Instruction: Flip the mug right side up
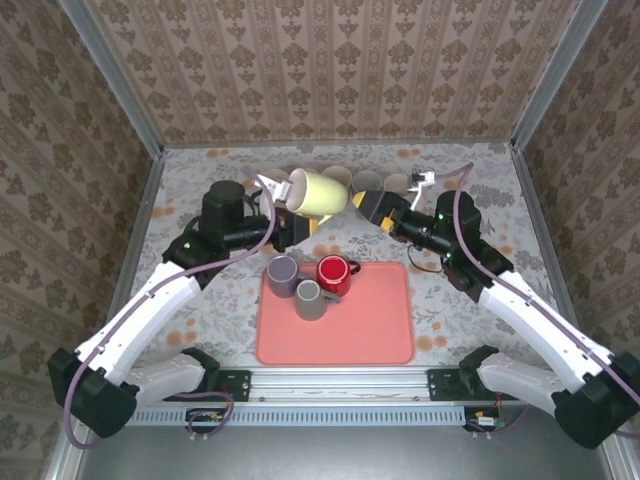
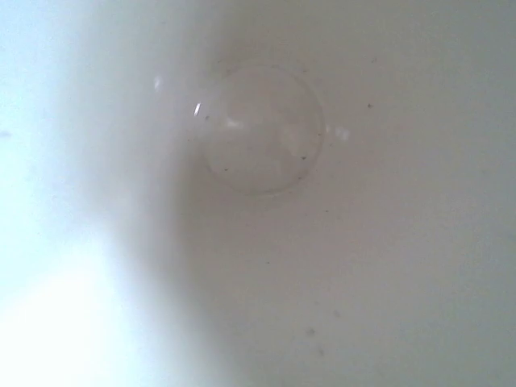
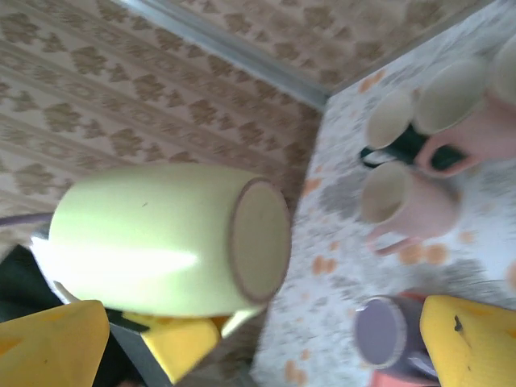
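Observation:
A pale yellow mug (image 1: 320, 193) hangs in the air over the back of the table, lying on its side with its mouth to the left. My left gripper (image 1: 303, 222) is shut on its handle, below the mug. The left wrist view looks straight into the mug's white inside (image 2: 266, 137). In the right wrist view the mug (image 3: 153, 238) turns its unglazed base toward the camera, with a yellow finger of the left gripper (image 3: 173, 343) under it. My right gripper (image 1: 372, 205) stands open just right of the base, apart from it, its fingers wide (image 3: 258, 347).
A pink tray (image 1: 380, 330) lies at the near middle with a purple mug (image 1: 282, 270), a red mug (image 1: 333, 272) and a grey mug (image 1: 310, 298) on it. Several more mugs (image 1: 370, 180) stand at the back; pink ones (image 3: 403, 201) show in the right wrist view.

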Controlling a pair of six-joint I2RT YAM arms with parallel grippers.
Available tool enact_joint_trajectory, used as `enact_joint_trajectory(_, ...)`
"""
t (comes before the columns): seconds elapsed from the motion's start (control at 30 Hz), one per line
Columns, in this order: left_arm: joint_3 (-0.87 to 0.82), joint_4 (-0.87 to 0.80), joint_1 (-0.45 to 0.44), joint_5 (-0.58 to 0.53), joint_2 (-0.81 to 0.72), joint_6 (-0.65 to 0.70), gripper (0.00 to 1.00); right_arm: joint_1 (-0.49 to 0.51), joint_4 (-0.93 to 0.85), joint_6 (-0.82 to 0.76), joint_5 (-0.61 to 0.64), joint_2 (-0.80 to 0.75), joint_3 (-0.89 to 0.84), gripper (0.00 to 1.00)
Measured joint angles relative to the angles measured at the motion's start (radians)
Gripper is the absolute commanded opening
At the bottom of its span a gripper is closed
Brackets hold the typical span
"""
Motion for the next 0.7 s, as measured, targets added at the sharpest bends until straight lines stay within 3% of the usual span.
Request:
enact_joint_trajectory(0.27, 0.124, -0.282, -0.081, -0.378, 0.252, 0.167, 0.00, 0.000, -0.254, -0.216, 0.154, -0.100, 0.014, 1.00)
enact_joint_trajectory(0.5, 0.204, -0.366, -0.088, -0.533, 0.441, 0.192, 0.00, 0.000, -0.325, -0.307, 0.202, -0.145, 0.013, 1.00)
enact_joint_trajectory(0.7, 0.266, -0.350, -0.088, -0.595, 0.549, 0.195, 0.00, 0.000, -0.346, -0.352, 0.222, -0.165, -0.007, 1.00)
